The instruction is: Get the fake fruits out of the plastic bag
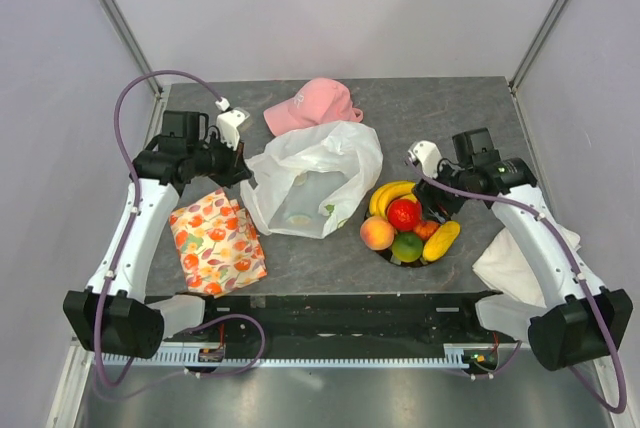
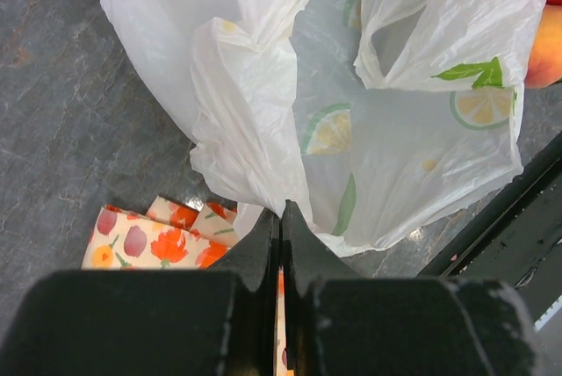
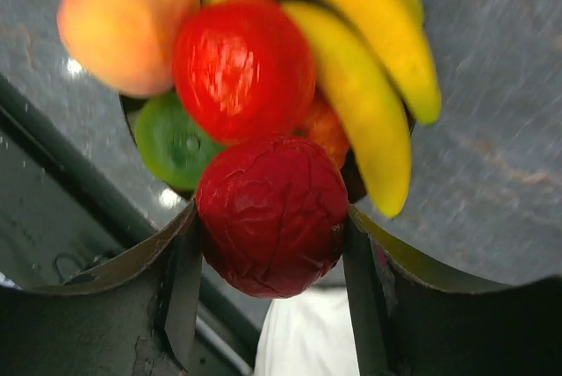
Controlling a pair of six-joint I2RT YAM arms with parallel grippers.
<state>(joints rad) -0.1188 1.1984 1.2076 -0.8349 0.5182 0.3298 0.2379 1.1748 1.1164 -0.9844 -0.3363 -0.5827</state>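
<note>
My right hand point(image 3: 270, 222) held a dark red fruit point(image 3: 272, 231) between its two fingers, both touching its wrinkled skin, and it hung just over the heap of fake fruits point(image 1: 405, 223) on the right of the table point(image 1: 450, 118): bananas point(image 3: 369, 68), a bright red fruit point(image 3: 244, 68), a peach point(image 3: 123, 20) and a lime point(image 3: 171, 139), crowded together on what looked like a dark dish point(image 1: 390, 257).

My left hand point(image 2: 280, 218) was pressed together on a fold at the edge of the plastic bag point(image 2: 395, 156) - the bag lay slack mid-table, mouth toward the front edge of the table. Whether anything was left inside I could not tell.

I judged the step to be setting this fruit down. The heap was already full and rounded, so dropping from above risked it rolling off, or knocking the bright red one loose. Better, I thought, to come low over a gap beside the lime, let the fruit rest first, then part the fingers slowly. The left hand's job was simply to keep the bag pinned - no tugging toward the heap.
</note>
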